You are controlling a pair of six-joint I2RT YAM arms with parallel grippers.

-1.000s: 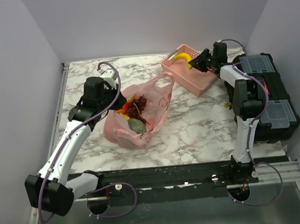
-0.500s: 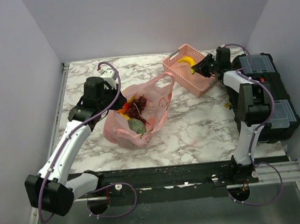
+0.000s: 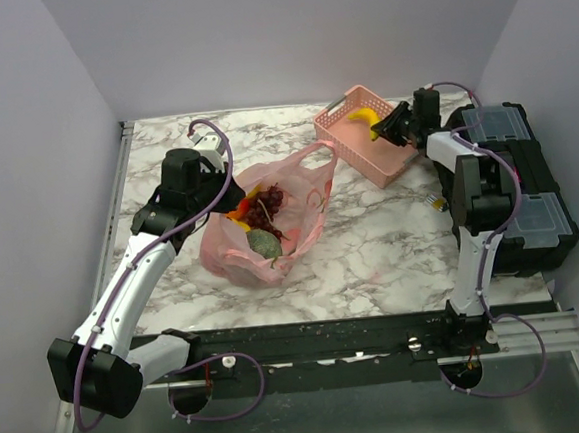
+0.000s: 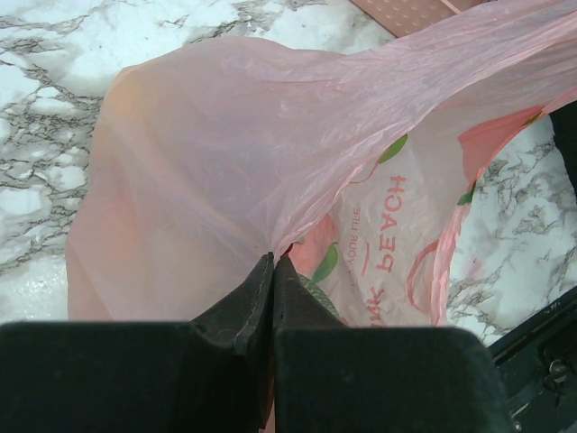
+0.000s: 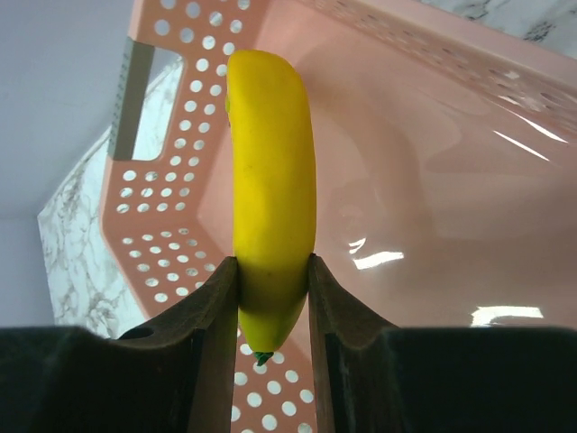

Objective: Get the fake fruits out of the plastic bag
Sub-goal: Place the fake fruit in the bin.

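Marble table [image 3: 383,254], arms bolted at its near edge. Black toolbox [image 3: 530,192] on the right side, beside the right arm. Pink plastic bag [image 3: 304,215] lies left of centre, mouth open upward, one loop handle reaching toward the pink perforated basket [image 5: 171,212] at the far right. Left gripper [image 4: 273,263] is at the bag's left edge, jaws pressed together on a fold of the bag film. Right gripper [image 5: 273,275] is over the basket, jaws pinching the yellow banana [image 5: 268,153] near its stem end, the rest of it pointing away over the basket floor. Inside the bag: green melon [image 3: 264,244] nearest, dark grape bunch [image 3: 266,206] behind it, orange-yellow fruit [image 3: 238,219] just left of the grapes.
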